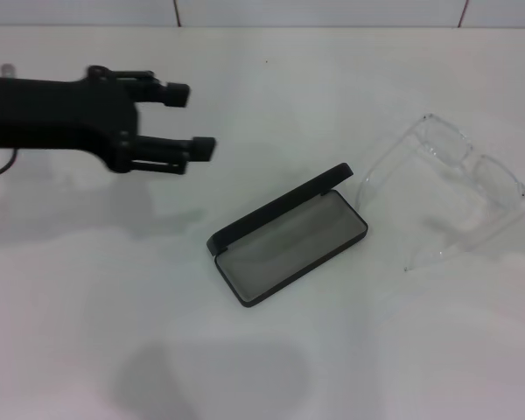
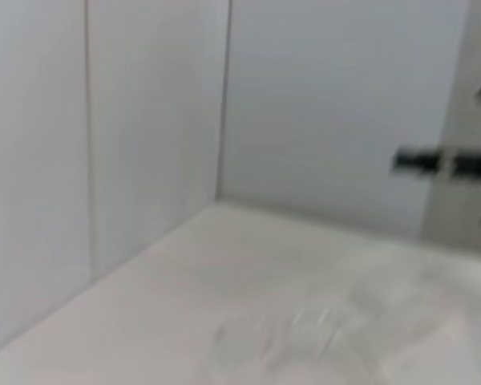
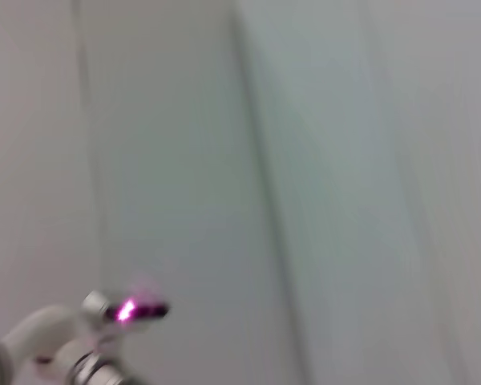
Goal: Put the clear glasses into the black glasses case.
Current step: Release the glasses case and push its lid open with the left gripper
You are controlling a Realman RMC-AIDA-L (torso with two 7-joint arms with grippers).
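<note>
Your left tool (image 1: 191, 120) is hovering with fingers spread wide, holding nothing, above the white table (image 1: 87, 289). Ahead and below, the slim black hinged case (image 1: 289, 236) is lying open; beyond it the transparent plastic glasses (image 1: 455, 188) are resting unfolded. Reaching across, you're risking clipping the raised lid and shutting it.

White table (image 1: 271, 367) under a tiled white wall (image 1: 315, 10); wall corner (image 2: 223, 104) in left wrist view
</note>
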